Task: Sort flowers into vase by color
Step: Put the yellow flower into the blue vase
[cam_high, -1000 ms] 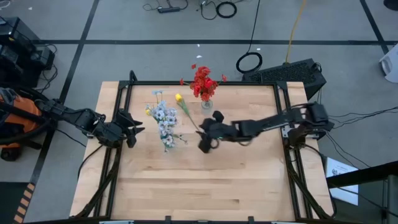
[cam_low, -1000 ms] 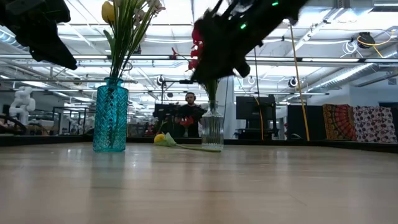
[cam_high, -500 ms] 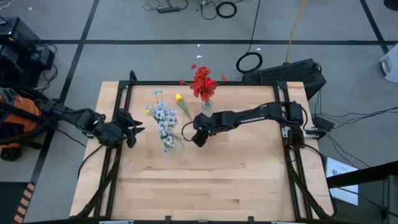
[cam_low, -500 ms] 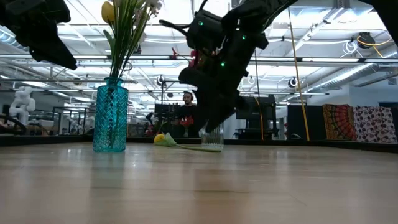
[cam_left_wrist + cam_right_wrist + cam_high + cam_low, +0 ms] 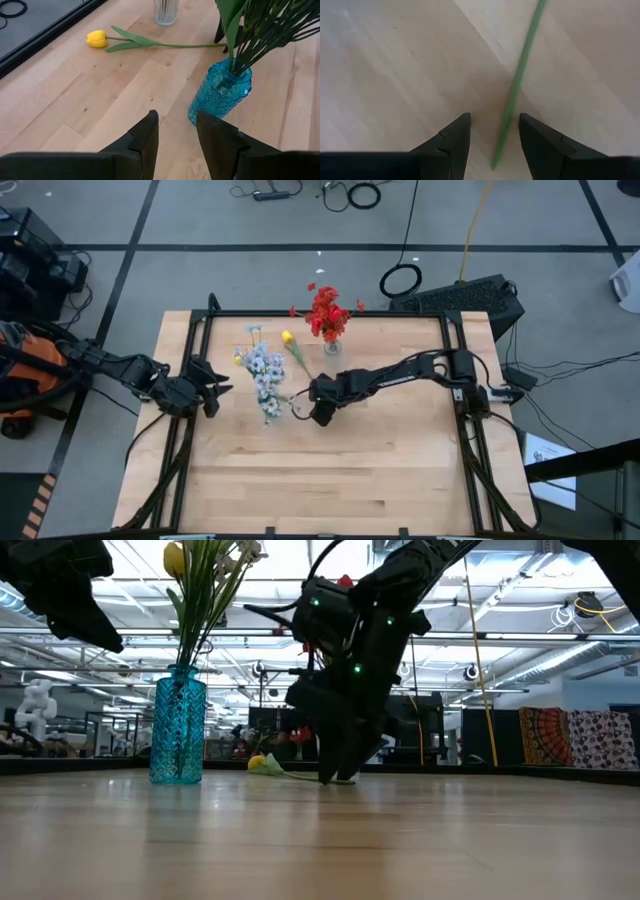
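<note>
Right jaws [image 5: 492, 132] stand apart astride the stem end of the yellow tulip [image 5: 150, 42] lying mid-frame on the worktop [image 5: 330, 470] — left jaws [image 5: 176, 137] apart, empty, beside the blue vase [image 5: 220, 97].

A thin green flower stalk [image 5: 517, 82] runs from the top right down to between the two dark, parted fingers [image 5: 452, 142] over the pale wooden counter [image 5: 395, 65].

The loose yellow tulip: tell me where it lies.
In the high view the yellow tulip lies flat on the table, between the blue vase and the clear vase, its stem running toward the right gripper.
</note>
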`<action>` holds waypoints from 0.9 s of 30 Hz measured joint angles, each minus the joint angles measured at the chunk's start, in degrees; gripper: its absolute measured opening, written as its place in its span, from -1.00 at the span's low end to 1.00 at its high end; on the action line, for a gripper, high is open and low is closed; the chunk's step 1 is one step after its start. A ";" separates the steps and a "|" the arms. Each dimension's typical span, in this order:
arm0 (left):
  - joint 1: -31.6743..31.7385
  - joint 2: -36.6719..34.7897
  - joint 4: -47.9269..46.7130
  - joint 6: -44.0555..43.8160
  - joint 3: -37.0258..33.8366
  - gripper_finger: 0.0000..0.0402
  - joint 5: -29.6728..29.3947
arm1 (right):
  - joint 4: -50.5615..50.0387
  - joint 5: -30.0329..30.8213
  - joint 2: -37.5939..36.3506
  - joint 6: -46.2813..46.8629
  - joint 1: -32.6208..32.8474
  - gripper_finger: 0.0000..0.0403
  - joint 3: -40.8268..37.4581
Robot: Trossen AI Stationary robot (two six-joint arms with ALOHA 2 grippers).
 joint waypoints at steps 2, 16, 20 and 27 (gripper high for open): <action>0.00 -0.02 -0.06 -0.02 0.00 -0.31 0.09 | -0.32 -0.70 1.00 0.15 0.06 -0.21 0.26; 0.00 -0.02 -0.19 -0.02 0.00 -0.31 0.11 | -17.81 -10.19 -3.19 -3.11 5.55 -0.94 -0.38; 0.00 -0.02 -0.21 0.00 0.00 -0.31 0.14 | -30.55 -11.71 -7.79 -2.18 8.46 -0.98 -0.29; 0.00 0.00 -0.21 0.02 0.00 -0.31 0.14 | -42.80 -10.89 -15.27 4.13 15.24 -0.97 -0.29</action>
